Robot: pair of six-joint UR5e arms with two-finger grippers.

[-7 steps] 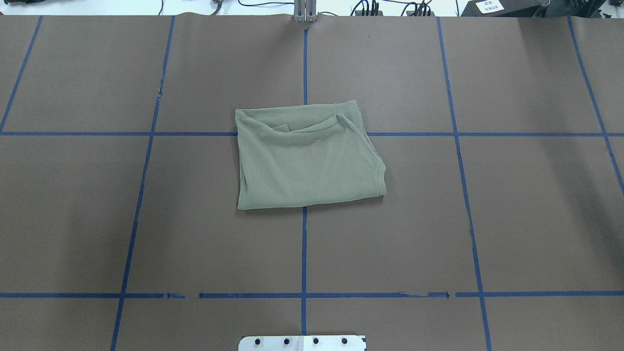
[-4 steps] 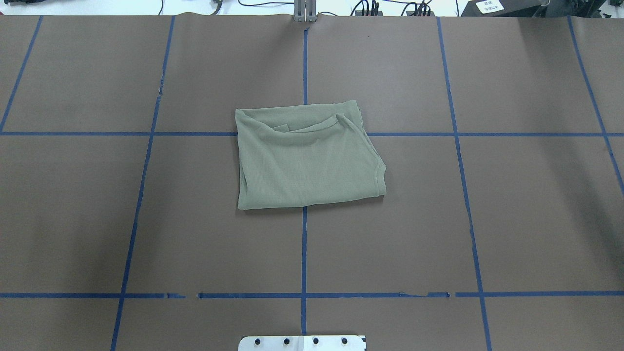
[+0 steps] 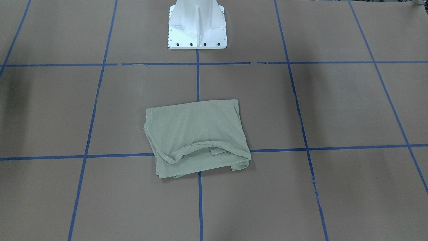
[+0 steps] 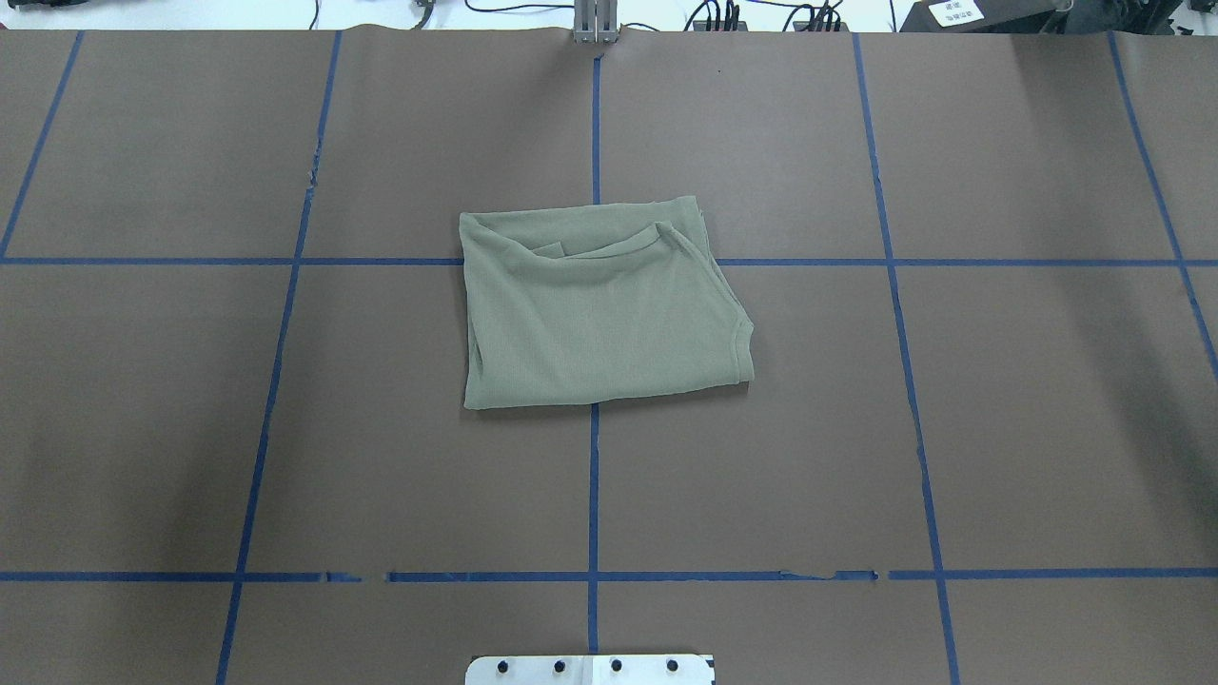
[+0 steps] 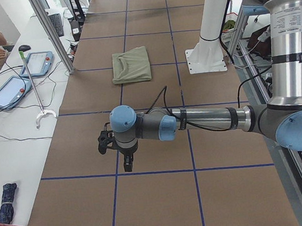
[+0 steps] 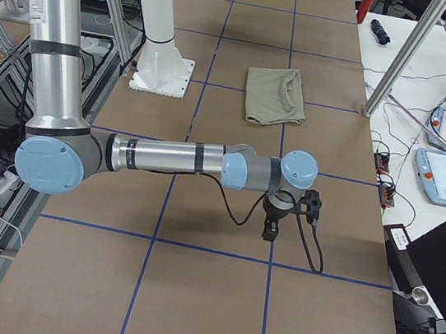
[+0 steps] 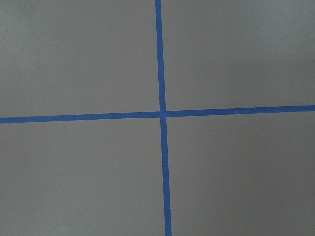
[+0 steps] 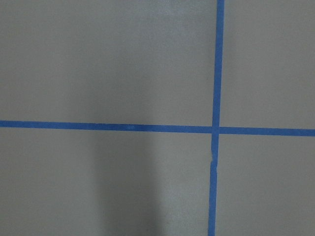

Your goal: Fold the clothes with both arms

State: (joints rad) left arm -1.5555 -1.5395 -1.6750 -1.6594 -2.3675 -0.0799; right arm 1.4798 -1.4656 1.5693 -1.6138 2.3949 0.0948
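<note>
Found sage-green shirt (image 4: 599, 304) unmoved, folded, mid-tabletop (image 4: 190, 428); judged complete. Cannot tell left gripper (image 5: 127, 162) or right gripper (image 6: 271, 227) opening.

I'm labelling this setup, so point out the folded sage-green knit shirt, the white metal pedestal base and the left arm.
Folded sage-green knit shirt (image 4: 599, 323): overhead view, middle of the top layer.
White metal pedestal base (image 3: 197, 23): front-facing view, central rib.
Grey metal left arm (image 5: 208, 119): left side view, silver forearm tube.
</note>
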